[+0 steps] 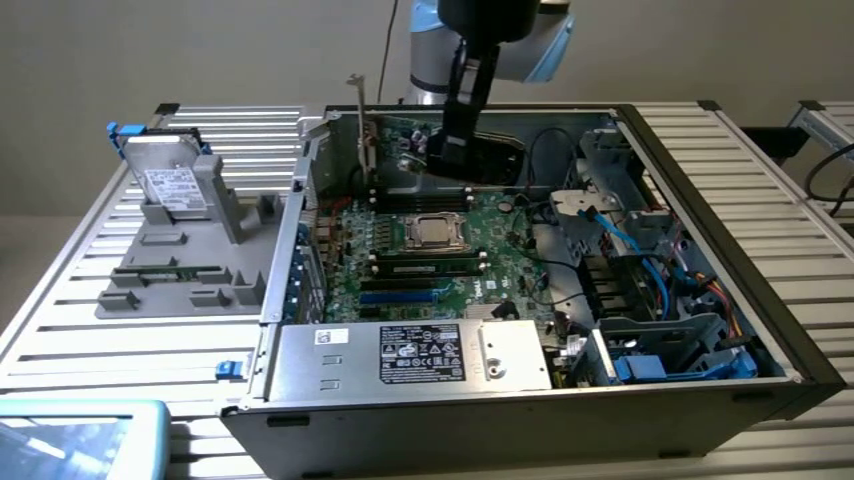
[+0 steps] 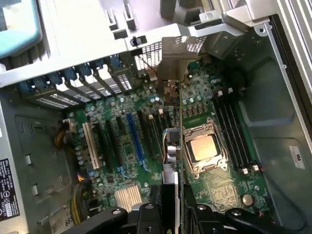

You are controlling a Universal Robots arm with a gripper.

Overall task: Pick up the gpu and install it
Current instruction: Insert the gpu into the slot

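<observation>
Wrist view showed my gripper, fingers clamped on the gpu, hanging edge-on over the motherboard, one end by the case's slotted edge, so I figured pickup was done, seating wasn't.

A thin, flat, dark gpu card with a grey metal bracket at one end stands upright on its long edge inside the open black computer case, over the green motherboard. Seen edge-on, the card sits gripped between black fingers.
</observation>
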